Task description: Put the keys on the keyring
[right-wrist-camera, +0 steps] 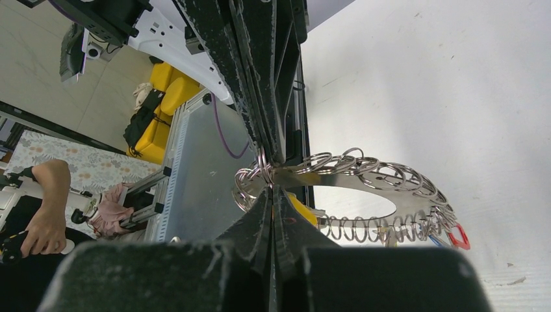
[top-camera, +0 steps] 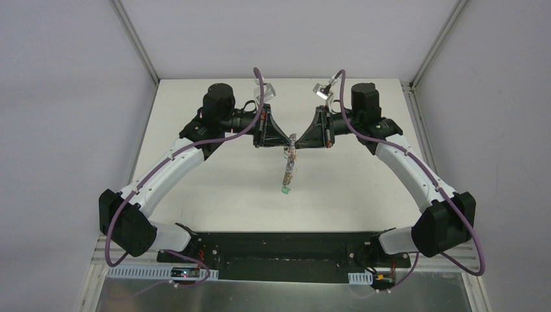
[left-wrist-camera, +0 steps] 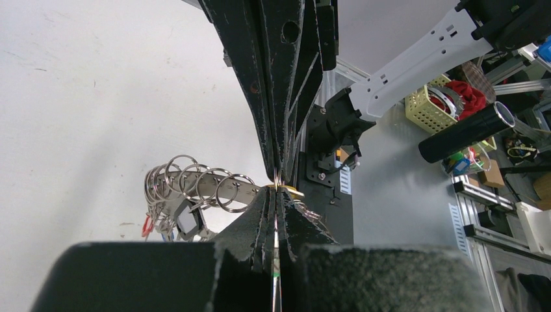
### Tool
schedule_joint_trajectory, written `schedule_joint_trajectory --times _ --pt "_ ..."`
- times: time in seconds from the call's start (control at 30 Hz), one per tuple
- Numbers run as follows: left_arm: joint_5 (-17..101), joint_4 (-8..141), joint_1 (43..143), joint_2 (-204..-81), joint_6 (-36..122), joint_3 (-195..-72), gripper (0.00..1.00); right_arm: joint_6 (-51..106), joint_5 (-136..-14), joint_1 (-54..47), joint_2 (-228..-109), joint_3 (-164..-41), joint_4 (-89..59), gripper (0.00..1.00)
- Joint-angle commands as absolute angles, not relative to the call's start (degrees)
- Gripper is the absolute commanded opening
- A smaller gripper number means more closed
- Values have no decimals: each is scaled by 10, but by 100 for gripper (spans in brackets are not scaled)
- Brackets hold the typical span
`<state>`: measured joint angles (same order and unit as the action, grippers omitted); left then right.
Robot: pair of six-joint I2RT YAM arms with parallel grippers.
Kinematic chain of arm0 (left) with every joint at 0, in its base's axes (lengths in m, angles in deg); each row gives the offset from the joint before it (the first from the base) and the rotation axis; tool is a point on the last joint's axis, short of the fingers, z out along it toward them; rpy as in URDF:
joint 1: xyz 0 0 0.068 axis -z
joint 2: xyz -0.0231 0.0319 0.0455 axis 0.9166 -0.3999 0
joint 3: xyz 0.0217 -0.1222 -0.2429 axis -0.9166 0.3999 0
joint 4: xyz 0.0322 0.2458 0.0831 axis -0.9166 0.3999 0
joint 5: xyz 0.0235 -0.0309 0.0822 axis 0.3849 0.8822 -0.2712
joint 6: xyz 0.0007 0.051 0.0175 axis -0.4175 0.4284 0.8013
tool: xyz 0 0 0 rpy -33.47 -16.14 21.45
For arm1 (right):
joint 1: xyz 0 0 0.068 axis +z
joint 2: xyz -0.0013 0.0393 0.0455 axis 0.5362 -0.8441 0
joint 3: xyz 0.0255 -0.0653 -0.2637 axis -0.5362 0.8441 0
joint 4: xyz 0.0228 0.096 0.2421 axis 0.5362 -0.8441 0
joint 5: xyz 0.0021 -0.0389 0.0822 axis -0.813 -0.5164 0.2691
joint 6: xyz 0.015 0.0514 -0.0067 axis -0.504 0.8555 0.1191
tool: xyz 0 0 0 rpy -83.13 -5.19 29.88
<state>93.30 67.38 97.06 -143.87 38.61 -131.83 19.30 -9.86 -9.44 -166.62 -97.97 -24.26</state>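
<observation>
Grey walls close in a white worktop (top-camera: 195, 162), with both arms reaching from its near edge to meet tip to tip over the middle. The left tool (top-camera: 286, 140) comes in from the left and the right tool (top-camera: 297, 138) from the right. Each has its two fingers pressed together on the same end of the keyring (top-camera: 288, 166). Whether a given pinch lies on the flat grey band or on one of its wire loops cannot be told. In the overhead view the keyring shows edge-on below the pinch, running toward the near side, with a green-headed key (top-camera: 284, 190) at its lowest end. In the right wrist view the band (right-wrist-camera: 338, 180) curves away to the right from the closed fingertips of the right tool (right-wrist-camera: 269, 195). It is fringed all round with silver loops. A yellow key head (right-wrist-camera: 301, 210) sits just beside the pinch and a red key head (right-wrist-camera: 459, 237) lies at the ring's far right. In the left wrist view the left tool (left-wrist-camera: 276, 198) is closed against the other tool's tips. The ring's loops (left-wrist-camera: 195, 182) fan out to the left, and a yellow basket (left-wrist-camera: 429, 107) stands well off in the background.
</observation>
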Motion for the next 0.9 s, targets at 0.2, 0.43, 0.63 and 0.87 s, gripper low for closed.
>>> schedule_joint_trajectory --times 0.2,0.43,0.63,0.87 --pt "953 600 963 -1425 355 -1312 0 203 -86 -80 -1671 -976 -213 4" --pt "953 589 961 -1421 347 -1301 0 132 -103 -89 -1658 -1026 -296 31" --pt "955 572 960 -1420 331 -1292 0 107 -122 -98 -1648 -1054 -327 31" --pt "955 559 960 -1418 320 -1287 0 117 -133 -94 -1656 -1044 -311 31"
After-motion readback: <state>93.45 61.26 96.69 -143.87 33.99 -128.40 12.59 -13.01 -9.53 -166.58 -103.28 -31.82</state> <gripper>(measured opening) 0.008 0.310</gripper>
